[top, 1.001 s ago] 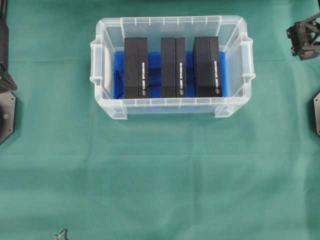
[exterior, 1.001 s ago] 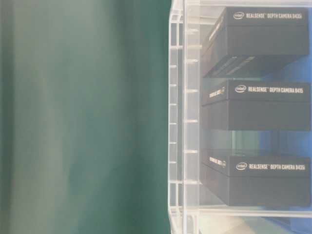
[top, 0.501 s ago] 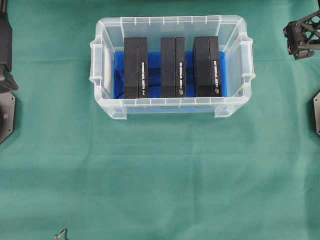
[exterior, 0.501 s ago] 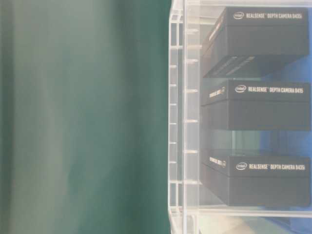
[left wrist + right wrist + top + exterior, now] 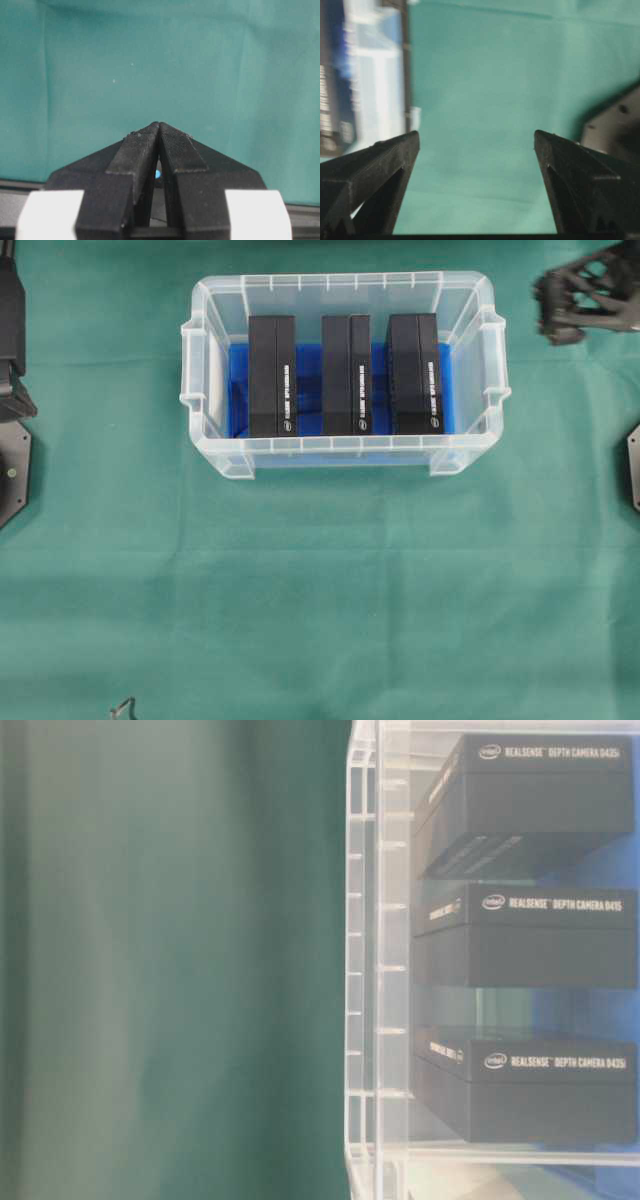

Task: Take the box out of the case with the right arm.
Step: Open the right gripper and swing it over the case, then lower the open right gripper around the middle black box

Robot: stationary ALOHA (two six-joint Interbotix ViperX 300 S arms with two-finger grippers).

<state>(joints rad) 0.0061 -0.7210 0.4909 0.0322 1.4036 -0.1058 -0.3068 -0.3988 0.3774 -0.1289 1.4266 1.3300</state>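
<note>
**Q:** How far along is the task?

**A:** Judged from how things lie, it is barely begun. Largest first: the green cloth (image 5: 320, 590) covers the whole table, soft and faintly creased. On it, toward 12 o'clock in the overhead view, stands the case (image 5: 200, 360), a clear, glossy plastic bin with rounded corners, ribbed rim and handle lips, lined in bright blue. Inside, three black boxes stand side by side, none lifted: the left box (image 5: 271, 375), the middle box (image 5: 346, 373) and the right box (image 5: 414, 371). Each is a matte rectangular carton with small white lettering along one edge.

**Q:** Where are the tools, and what do they hold?

**A:** The right gripper (image 5: 560, 310) sits at 2 o'clock from the case, outside its rim and apart from it. Its lattice-framed jaws are spread wide and hold nothing; in the right wrist view only cloth lies between the fingertips (image 5: 395, 150), with the case wall at 9 o'clock. The left gripper (image 5: 159, 127), black with white fittings, has its ridged jaws pressed together on nothing, over bare cloth. In the overhead view the left arm (image 5: 10, 330) is at the 9 o'clock edge.

**Q:** What remains?

**A:** Probably everything: carrying the right gripper over the case, descending around a box, most plausibly the nearest, closing, then lifting it clear of the rim.
</note>
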